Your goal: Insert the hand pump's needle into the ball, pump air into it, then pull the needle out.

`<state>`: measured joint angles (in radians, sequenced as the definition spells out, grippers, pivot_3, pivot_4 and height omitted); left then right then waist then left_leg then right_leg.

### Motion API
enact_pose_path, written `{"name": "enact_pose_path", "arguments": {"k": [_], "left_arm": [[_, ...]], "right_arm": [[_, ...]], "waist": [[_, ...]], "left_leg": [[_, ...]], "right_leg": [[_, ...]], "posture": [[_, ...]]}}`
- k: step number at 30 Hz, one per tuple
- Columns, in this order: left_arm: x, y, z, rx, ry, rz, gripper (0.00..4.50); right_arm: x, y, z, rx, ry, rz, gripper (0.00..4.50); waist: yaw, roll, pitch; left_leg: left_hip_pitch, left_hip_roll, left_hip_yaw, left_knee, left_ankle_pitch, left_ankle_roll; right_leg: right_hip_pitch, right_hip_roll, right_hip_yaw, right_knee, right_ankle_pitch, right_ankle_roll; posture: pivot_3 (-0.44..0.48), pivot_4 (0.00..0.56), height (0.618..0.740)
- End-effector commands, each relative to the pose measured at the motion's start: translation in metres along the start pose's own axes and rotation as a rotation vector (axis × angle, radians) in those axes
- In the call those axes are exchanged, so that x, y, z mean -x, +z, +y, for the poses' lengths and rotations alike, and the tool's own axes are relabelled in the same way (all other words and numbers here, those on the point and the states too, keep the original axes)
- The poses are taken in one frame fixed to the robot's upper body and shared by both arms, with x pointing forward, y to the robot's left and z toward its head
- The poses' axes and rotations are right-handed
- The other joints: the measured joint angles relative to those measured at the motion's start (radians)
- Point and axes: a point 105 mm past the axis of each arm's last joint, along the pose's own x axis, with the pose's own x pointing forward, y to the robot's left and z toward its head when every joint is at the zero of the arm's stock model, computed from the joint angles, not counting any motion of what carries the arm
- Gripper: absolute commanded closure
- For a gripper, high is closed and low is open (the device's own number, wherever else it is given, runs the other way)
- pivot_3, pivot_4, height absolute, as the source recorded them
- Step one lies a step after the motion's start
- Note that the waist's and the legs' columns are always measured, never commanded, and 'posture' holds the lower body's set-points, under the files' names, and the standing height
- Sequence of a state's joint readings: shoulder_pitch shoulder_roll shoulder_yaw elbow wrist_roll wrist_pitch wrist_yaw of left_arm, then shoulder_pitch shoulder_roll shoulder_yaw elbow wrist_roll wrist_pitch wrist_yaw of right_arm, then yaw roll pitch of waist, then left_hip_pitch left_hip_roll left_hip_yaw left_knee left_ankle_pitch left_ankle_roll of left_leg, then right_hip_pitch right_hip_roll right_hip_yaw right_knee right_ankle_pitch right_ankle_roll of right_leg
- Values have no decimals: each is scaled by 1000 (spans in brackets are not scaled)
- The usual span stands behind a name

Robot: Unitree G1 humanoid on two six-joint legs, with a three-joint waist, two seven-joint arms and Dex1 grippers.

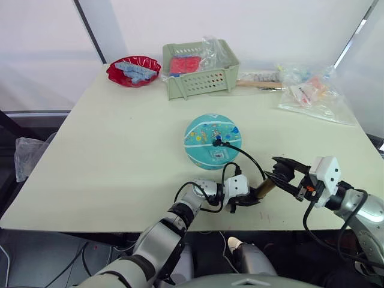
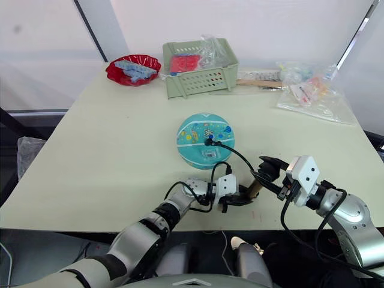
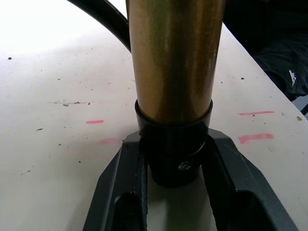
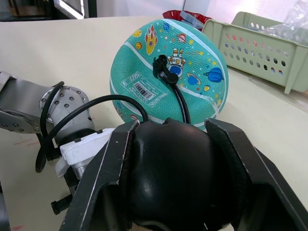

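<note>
Left wrist view: smooth brass-gold hand pump (image 3: 175, 62) cylinder

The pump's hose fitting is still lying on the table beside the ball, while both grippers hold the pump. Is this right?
Not quite. The right wrist view shows the hose fitting plugged into the ball, not lying on the table. The left gripper and right gripper do hold the pump.

light: bright, even, diffuse | shadows: soft, short under teal rubber ball (image 1: 212, 141) | glare: washed-out pale tabletop (image 3: 43, 57) upper left, left wrist view | blur: close brass-gold pump cylinder (image 3: 174, 57) soft
</note>
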<state>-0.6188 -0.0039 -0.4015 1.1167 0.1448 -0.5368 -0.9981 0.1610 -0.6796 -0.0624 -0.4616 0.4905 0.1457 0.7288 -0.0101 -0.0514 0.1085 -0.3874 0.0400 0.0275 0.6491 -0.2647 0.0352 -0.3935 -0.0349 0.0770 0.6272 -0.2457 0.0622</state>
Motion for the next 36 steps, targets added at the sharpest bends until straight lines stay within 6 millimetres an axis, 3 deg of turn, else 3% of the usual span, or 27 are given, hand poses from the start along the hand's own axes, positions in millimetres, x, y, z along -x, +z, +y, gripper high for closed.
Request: {"name": "enact_pose_path", "arguments": {"k": [1,4,10,20,23,27,36], "left_arm": [[13,-55,-39,137,-111,189,3419],[12,-54,-39,136,-115,188,3419],[13,-54,-40,136,-120,187,3419],[13,-55,-41,140,-126,187,3419],[13,-55,-41,141,-125,186,3419],[13,-55,-41,141,-126,185,3419],[14,-55,-40,140,-121,185,3419]], "right_arm": [[17,29,-29,56,-62,-10,2831],[21,65,-37,82,-45,-79,2831],[33,114,-47,116,-28,-121,2831],[48,171,-55,150,-17,-171,2831],[41,155,-50,129,5,-111,2831],[30,110,-38,81,48,24,2831],[15,23,-19,4,52,137,2831]], "waist": [[1,3,1],[3,10,4],[7,13,8],[5,15,10],[6,17,11],[6,15,9],[-3,5,-3]], "left_leg": [[-1,0,-1,0,0,0],[-7,-2,-4,3,0,0],[-10,-2,-8,4,0,0],[-11,-2,-8,4,0,0],[-11,-2,-8,4,0,0],[-11,-2,-10,4,0,0],[-7,-1,-11,4,0,0]], "right_leg": [[0,0,-1,0,0,0],[-2,-2,-3,-1,0,0],[-2,-1,-7,-2,0,0],[-2,-1,-8,-2,0,0],[-2,-2,-8,-2,0,0],[-1,0,-9,-2,1,1],[1,1,-10,-1,0,-1]], "posture": [[0,150,736],[0,150,736],[0,150,736],[0,150,736],[0,150,736],[0,150,736],[0,150,736]]}}
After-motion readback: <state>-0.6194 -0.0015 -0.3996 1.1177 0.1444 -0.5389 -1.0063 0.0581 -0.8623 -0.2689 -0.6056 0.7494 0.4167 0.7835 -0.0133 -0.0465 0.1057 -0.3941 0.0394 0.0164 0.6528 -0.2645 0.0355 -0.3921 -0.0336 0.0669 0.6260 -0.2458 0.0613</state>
